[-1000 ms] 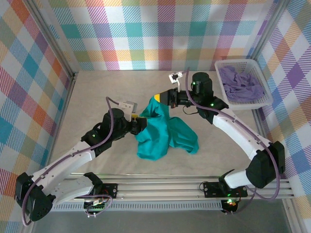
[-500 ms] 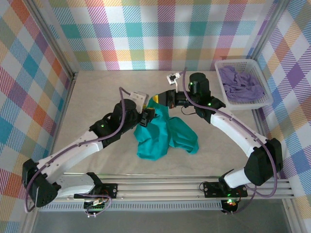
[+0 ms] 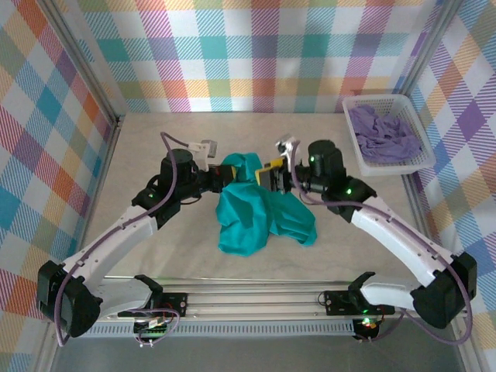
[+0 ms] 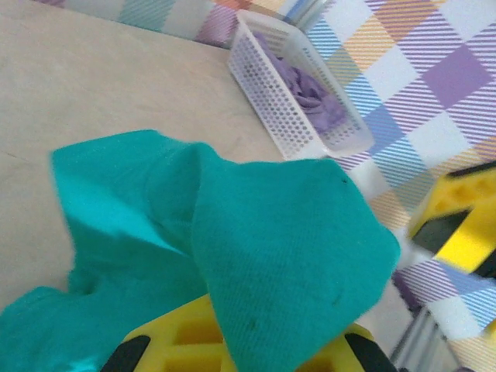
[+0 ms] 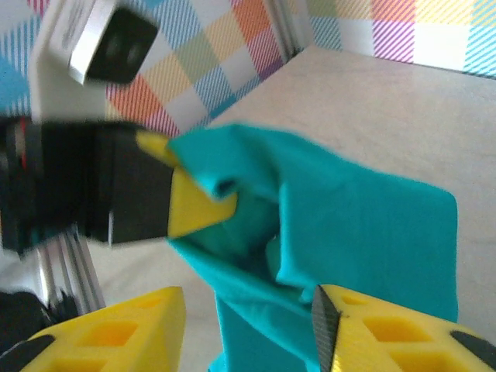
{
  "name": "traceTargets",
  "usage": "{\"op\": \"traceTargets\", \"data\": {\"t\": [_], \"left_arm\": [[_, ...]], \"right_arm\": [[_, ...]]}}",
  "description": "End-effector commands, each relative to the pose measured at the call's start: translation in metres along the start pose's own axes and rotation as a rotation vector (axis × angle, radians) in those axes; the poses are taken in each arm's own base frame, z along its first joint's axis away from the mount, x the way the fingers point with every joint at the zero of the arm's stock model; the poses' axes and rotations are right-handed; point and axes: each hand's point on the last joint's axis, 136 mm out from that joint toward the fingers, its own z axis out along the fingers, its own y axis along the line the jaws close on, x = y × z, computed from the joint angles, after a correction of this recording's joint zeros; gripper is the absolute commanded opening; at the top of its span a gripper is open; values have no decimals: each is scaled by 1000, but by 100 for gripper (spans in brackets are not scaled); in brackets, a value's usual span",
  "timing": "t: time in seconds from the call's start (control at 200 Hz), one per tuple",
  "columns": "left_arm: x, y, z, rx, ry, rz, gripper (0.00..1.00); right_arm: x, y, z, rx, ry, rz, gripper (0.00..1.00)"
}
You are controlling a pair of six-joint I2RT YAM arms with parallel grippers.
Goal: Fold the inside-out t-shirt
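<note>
- Top external view: the left hand [image 3: 225,177] and the right hand [image 3: 270,177] face each other over the far end of the inside-out t-shirt [image 3: 260,221]. The shirt lies bunched in the middle of the tabletop [image 3: 147,139], with its upper fold raised between them.
- Left wrist view: teal cloth drapes over the lower yellow finger. This hand is clamped on the raised fold, probably to hold it off the tabletop.
- Right wrist view: the right hand's yellow fingers stand apart. Cloth hangs just ahead of them and nothing is pinched.
- This looks like a regrip, with one hand carrying the fold while the other is free to find a better edge.
- The shirt is a crumpled heap, so real folding is not yet begun.
- The white basket [image 3: 350,132] holding the lavender garment [image 3: 384,132] sits at the far right, well apart from the work.
</note>
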Motion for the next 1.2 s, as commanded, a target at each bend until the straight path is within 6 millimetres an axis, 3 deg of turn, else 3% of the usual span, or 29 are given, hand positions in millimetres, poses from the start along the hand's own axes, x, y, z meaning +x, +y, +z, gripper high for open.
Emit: {"op": "traceTargets", "data": {"t": [0.0, 0.125, 0.195, 0.31, 0.365, 0.545, 0.655, 0.91, 1.07, 1.195], "left_arm": [[-4, -25, -9, 137, -9, -38, 0], [0, -27, -10, 159, 3, -38, 0], [4, -27, -11, 161, 5, -33, 0], [6, -21, -15, 133, -4, -15, 0], [6, -14, -17, 95, -12, -6, 0], [2, 29, -25, -152, -62, 37, 0], [1, 43, -29, -235, -74, 58, 5], [2, 37, -44, -286, -76, 127, 44], [6, 23, -61, -288, -75, 209, 55], [11, 4, -52, -193, -44, 262, 64]], "right_arm": [[21, -3, 19, 23, 51, -149, 52], [17, -3, 40, 4, 46, -142, 54], [9, -6, 48, 12, 35, -146, 49], [1, -8, 50, 23, 37, -153, 12], [-2, -3, 42, -18, 32, -154, 0], [-5, 44, -2, -434, 43, -59, 0], [-8, 66, -14, -599, 57, -10, 0], [-16, 68, -9, -661, 43, 32, 0], [-13, 63, -3, -663, 70, 45, 0], [-11, 68, -6, -720, 95, 36, 0]]}}
